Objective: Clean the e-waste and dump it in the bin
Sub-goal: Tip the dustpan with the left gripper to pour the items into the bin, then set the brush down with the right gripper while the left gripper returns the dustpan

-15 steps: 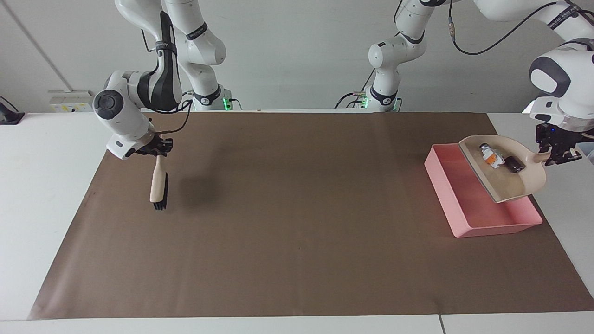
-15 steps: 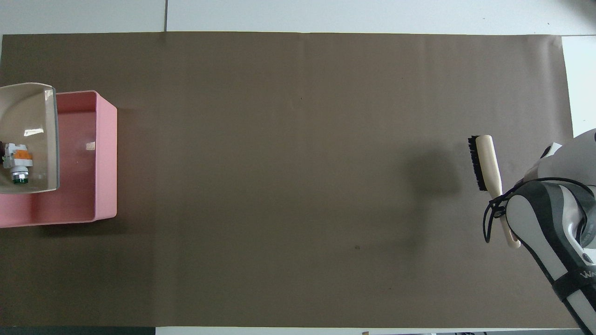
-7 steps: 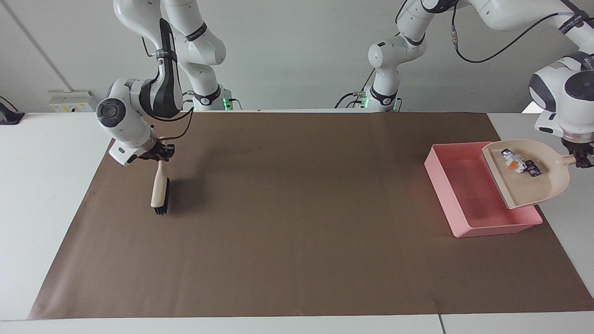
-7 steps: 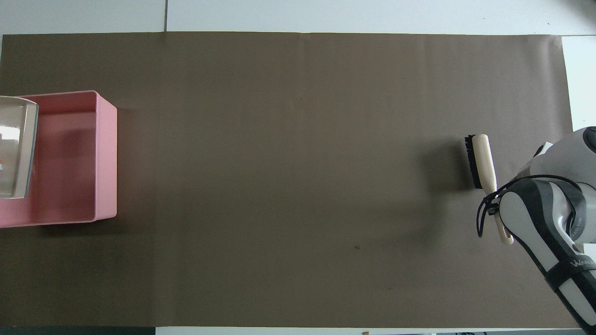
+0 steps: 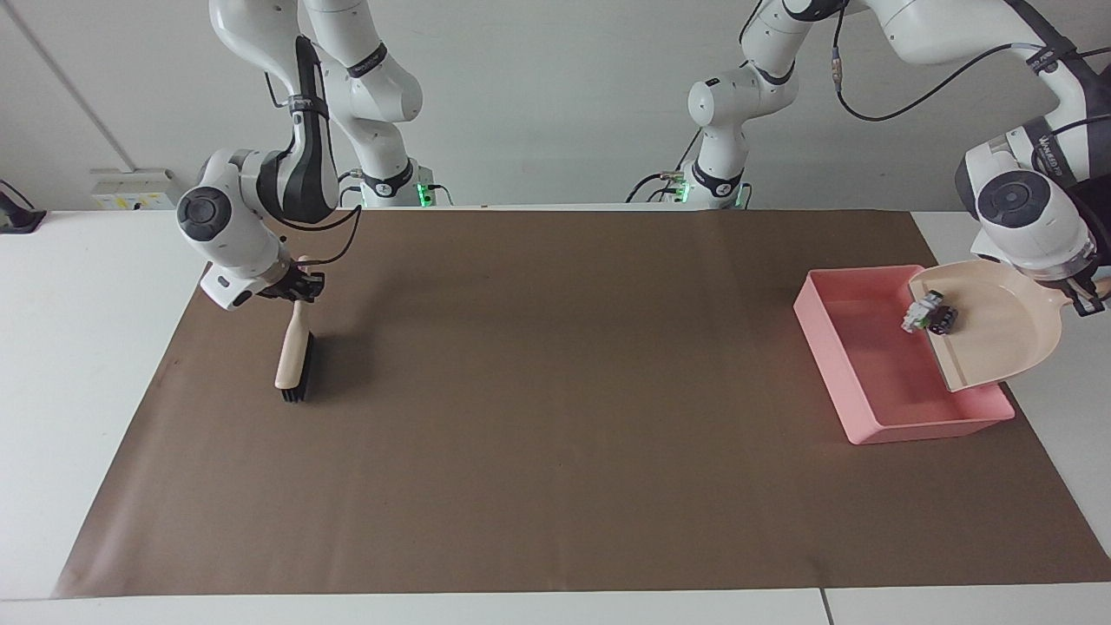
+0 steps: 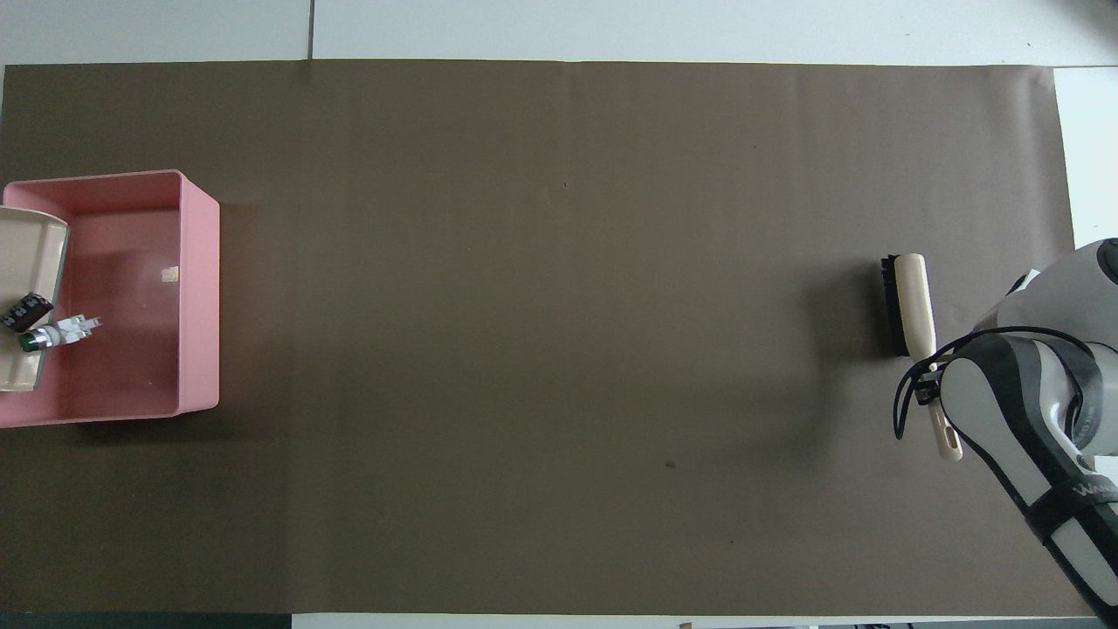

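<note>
The left gripper [image 5: 1089, 299], clamped on the dustpan [image 5: 998, 334] handle, tilts it over the pink bin [image 5: 855, 373]. The e-waste [image 5: 929, 315], a whitish-grey bit with green and a separate black stub, sits at the dustpan's lip over the bin. The right gripper [image 5: 298, 286] grips a brush [image 5: 293, 358] well apart from the bin.

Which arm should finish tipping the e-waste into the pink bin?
Left. Its pincer is shut on the dustpan handle, tilting it over the bin, with both e-waste bits at its lip. The right pincer holds the brush at the right arm's end.

Brown paper sheet [image 5: 555, 451] covers the white table [image 5: 78, 347]
</note>
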